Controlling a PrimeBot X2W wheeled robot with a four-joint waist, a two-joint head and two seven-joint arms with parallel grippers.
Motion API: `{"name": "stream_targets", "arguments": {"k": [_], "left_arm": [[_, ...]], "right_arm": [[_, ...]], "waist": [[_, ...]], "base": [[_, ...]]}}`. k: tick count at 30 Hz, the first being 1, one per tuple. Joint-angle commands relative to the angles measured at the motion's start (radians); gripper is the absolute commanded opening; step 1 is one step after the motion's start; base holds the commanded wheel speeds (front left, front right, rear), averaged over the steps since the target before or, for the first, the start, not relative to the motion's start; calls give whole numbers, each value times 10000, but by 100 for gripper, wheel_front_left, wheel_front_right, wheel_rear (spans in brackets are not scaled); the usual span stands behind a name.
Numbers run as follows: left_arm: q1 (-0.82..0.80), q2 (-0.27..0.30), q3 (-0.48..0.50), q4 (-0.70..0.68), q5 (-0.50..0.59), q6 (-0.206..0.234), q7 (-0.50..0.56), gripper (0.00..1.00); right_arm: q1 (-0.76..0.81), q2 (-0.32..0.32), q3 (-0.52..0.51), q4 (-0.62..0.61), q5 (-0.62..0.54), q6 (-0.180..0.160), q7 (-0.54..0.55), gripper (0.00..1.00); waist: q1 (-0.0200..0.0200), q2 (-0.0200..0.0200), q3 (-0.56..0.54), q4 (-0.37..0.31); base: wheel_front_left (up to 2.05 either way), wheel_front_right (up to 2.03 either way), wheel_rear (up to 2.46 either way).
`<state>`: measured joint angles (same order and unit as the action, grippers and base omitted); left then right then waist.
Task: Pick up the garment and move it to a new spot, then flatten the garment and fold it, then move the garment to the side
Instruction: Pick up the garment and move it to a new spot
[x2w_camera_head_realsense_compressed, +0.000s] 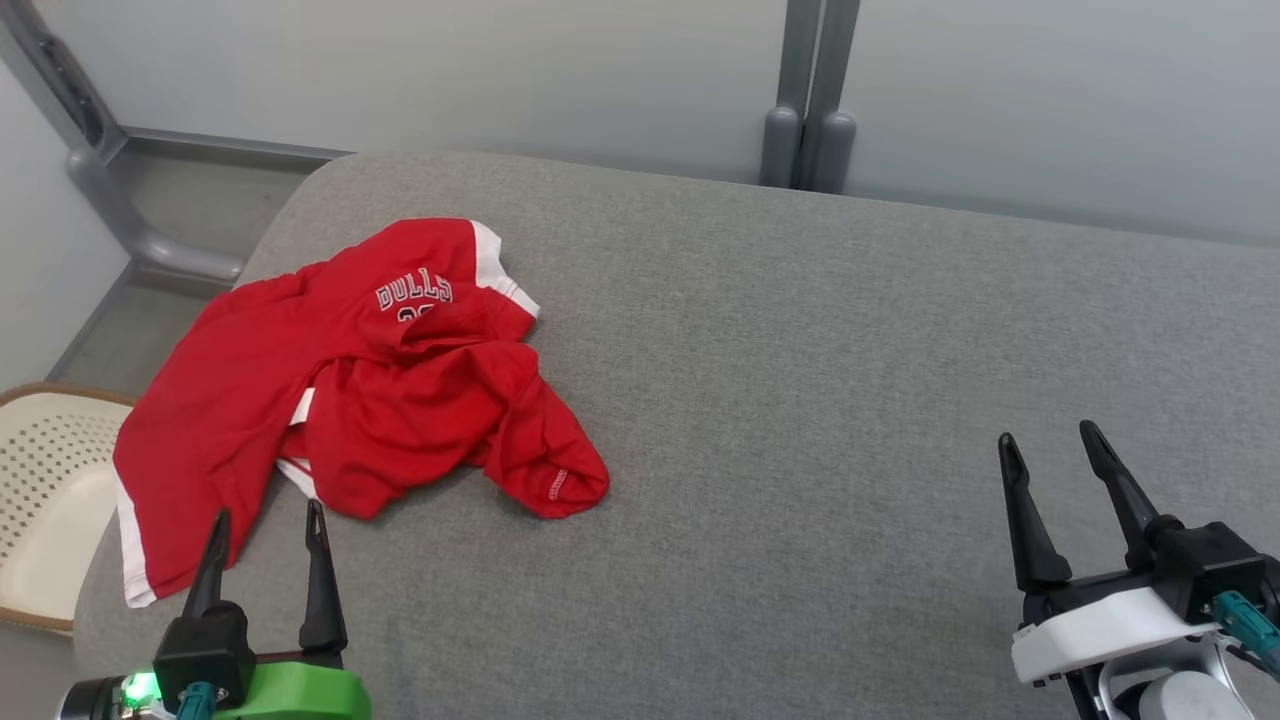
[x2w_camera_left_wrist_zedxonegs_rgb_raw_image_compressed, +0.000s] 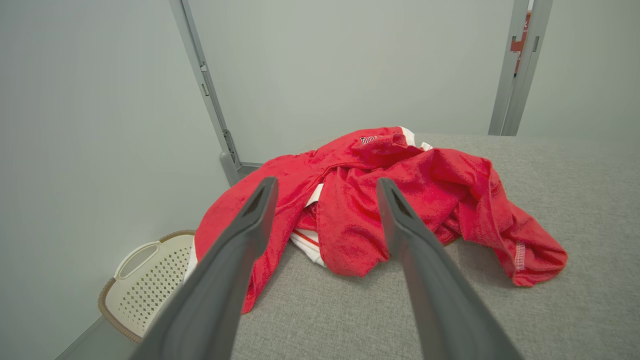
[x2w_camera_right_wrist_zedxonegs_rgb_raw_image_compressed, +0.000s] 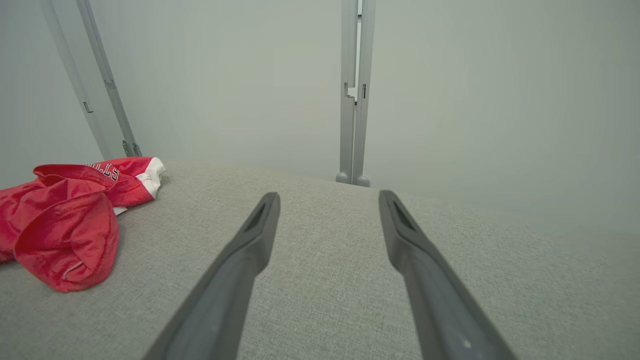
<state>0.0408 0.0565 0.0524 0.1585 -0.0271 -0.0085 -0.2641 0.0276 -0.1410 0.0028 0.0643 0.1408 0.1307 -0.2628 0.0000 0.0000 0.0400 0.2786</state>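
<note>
The garment (x2w_camera_head_realsense_compressed: 340, 390) is a red jersey with white trim and white lettering, lying crumpled at the left end of the grey padded table (x2w_camera_head_realsense_compressed: 800, 400). One edge hangs over the table's left side. My left gripper (x2w_camera_head_realsense_compressed: 268, 512) stands open just in front of the garment's near edge, nothing between its fingers. In the left wrist view the garment (x2w_camera_left_wrist_zedxonegs_rgb_raw_image_compressed: 380, 200) lies straight ahead of the open left gripper (x2w_camera_left_wrist_zedxonegs_rgb_raw_image_compressed: 325, 186). My right gripper (x2w_camera_head_realsense_compressed: 1047, 440) is open at the lower right, far from the cloth. The right wrist view has the garment (x2w_camera_right_wrist_zedxonegs_rgb_raw_image_compressed: 65, 220) at its left edge, with the right gripper (x2w_camera_right_wrist_zedxonegs_rgb_raw_image_compressed: 329, 197) over bare table.
A cream perforated basket (x2w_camera_head_realsense_compressed: 45, 490) with a brown rim stands on the floor beside the table's left end, and shows as the basket (x2w_camera_left_wrist_zedxonegs_rgb_raw_image_compressed: 145, 285) in the left wrist view. Pale partition walls with grey posts (x2w_camera_head_realsense_compressed: 808, 100) close off the far side. Bare table stretches to the garment's right.
</note>
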Motion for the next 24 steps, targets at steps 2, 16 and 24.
{"name": "stream_targets", "arguments": {"k": [2, 16, 24], "left_arm": [[-166, -4, -42, -80, -62, -49, -7, 100], [-3283, 178, -745, 1674, -456, -942, 189, 100], [-6308, 792, -1579, 3419, -1395, -1204, 2493, 100]], "right_arm": [[-142, -100, 61, -6, 113, 1, -31, 100], [-1286, -887, 553, -482, 212, 1, -31, 100], [-2449, -1141, 1159, -582, 348, 1, -31, 100]], "waist": [[0, 0, 290, 424], [0, 0, 2277, -28], [0, 0, 3605, -725]], "base": [[0, 0, 0], [0, 0, 0], [0, 0, 0]]}}
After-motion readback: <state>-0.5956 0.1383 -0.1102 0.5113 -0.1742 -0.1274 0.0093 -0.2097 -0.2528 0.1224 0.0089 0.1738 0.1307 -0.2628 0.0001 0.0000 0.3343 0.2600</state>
